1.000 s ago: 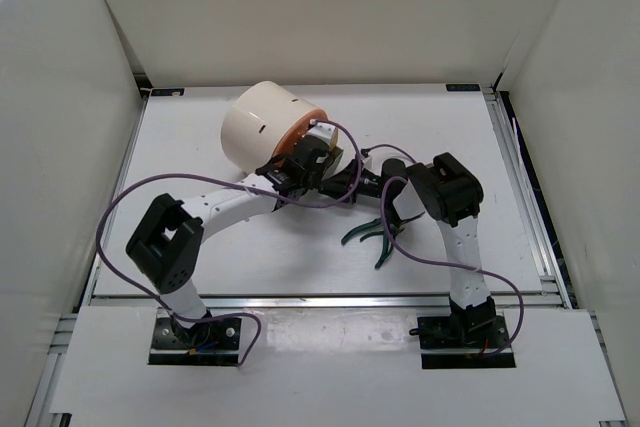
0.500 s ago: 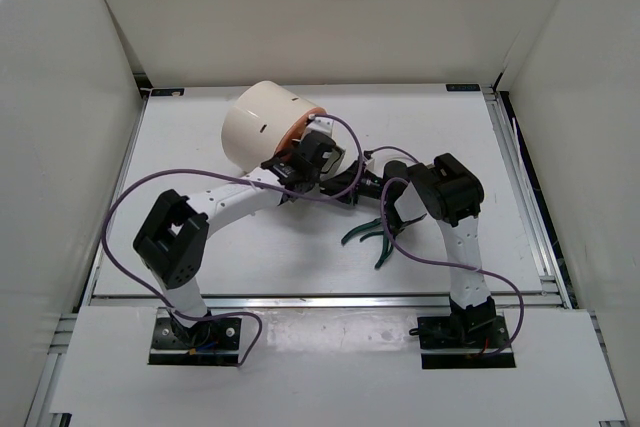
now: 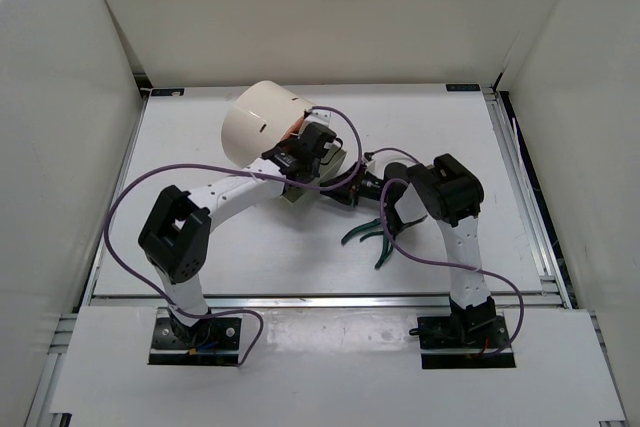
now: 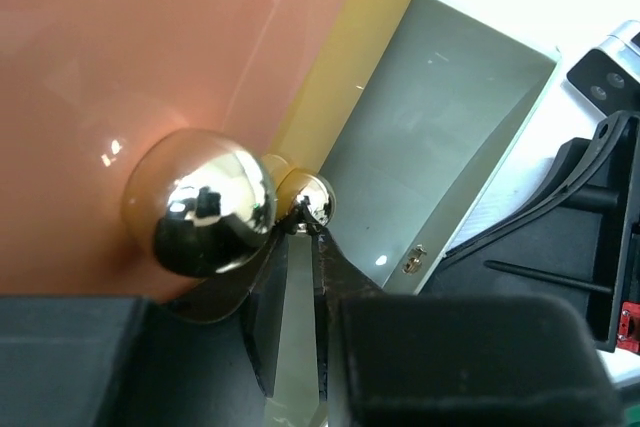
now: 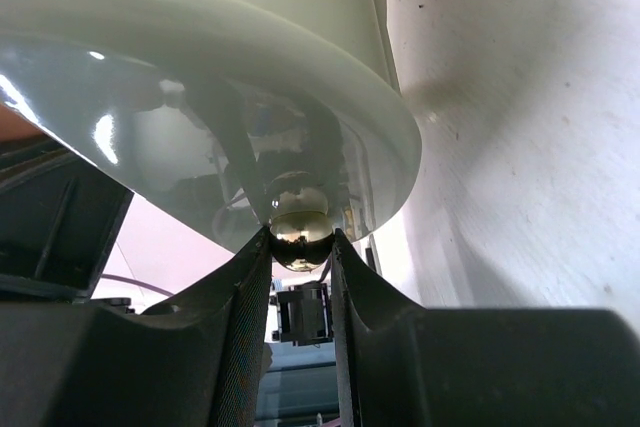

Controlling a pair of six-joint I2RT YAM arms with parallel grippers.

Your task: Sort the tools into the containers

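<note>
The cream drum cabinet [image 3: 258,123] lies on its side, its peach face [image 4: 120,67] towards the arms. My left gripper [image 3: 312,154] is at that face. In the left wrist view it [image 4: 300,232] is closed to a narrow gap, its tips at a small brass knob [image 4: 313,199] next to a large brass knob [image 4: 200,204]. A grey-green drawer [image 4: 440,137] stands pulled out. My right gripper [image 3: 352,192] is shut on that drawer front's brass knob [image 5: 300,227]. Dark-green-handled pliers [image 3: 368,235] lie on the table under the right arm. The other tools are hidden.
White walls enclose the table [image 3: 200,237] on three sides. Purple cables [image 3: 130,207] loop from both arms. The right arm's black wrist [image 4: 600,217] is close beside the open drawer. An aluminium rail [image 3: 520,187] runs along the right edge.
My left gripper has moved up and right along the peach face. The drum has stayed where it was. The right gripper stays on its knob.
</note>
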